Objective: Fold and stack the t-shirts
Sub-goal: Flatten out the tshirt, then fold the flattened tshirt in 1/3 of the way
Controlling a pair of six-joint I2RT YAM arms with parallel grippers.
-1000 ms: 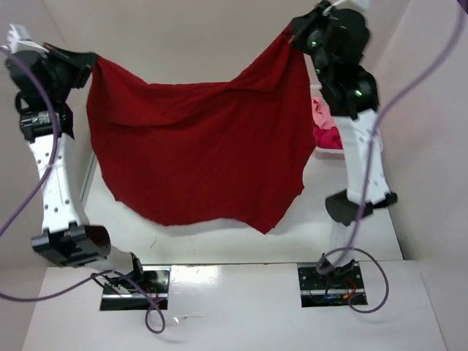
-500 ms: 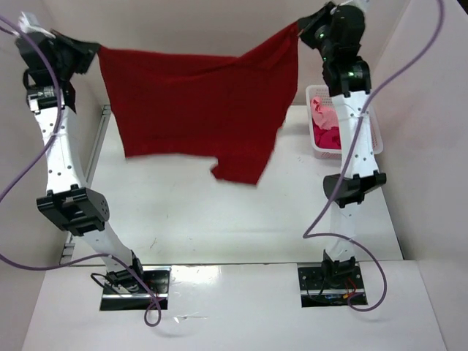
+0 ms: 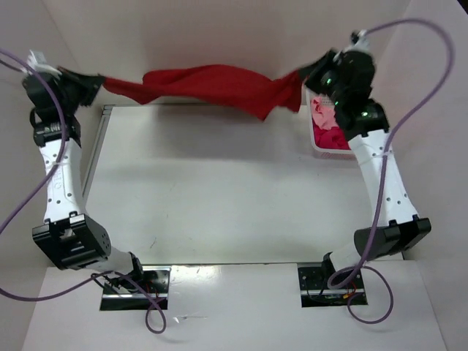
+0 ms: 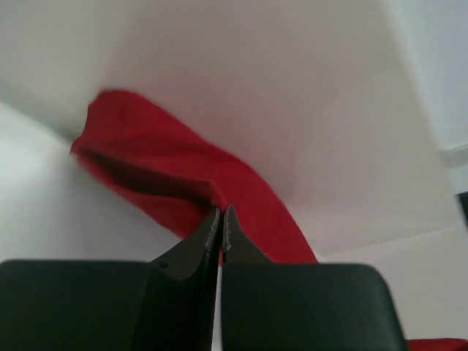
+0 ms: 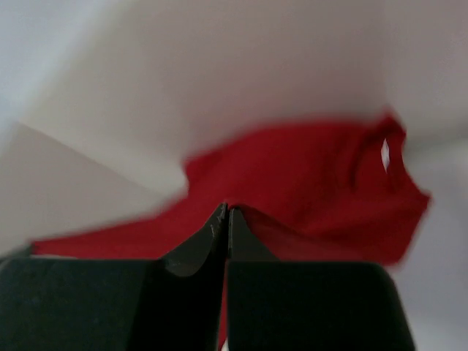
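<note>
The table was white and flat, with pale walls around it. A white basket sat at the far right corner of the table. A pink shirt and a bright red shirt lay bunched up in it. Purple cables looped up from my arms.

My left hand was shut tight on one end of the dark red shirt. My right hand was shut tight on the other end. The shirt hung in the air between my hands, over the far edge of the table. It was swinging loose and looked like a long, thin band from above, and a bit drooped down near my right hand.

A second before, the shirt had hung down wide and loose like a big curtain, and it hid much of the table. Half a second before, it was spread out flatter. Then it swung away toward the far side. My hands had gone lower, and I could see nearly all of the table. Both hands had stayed shut the whole time.
</note>
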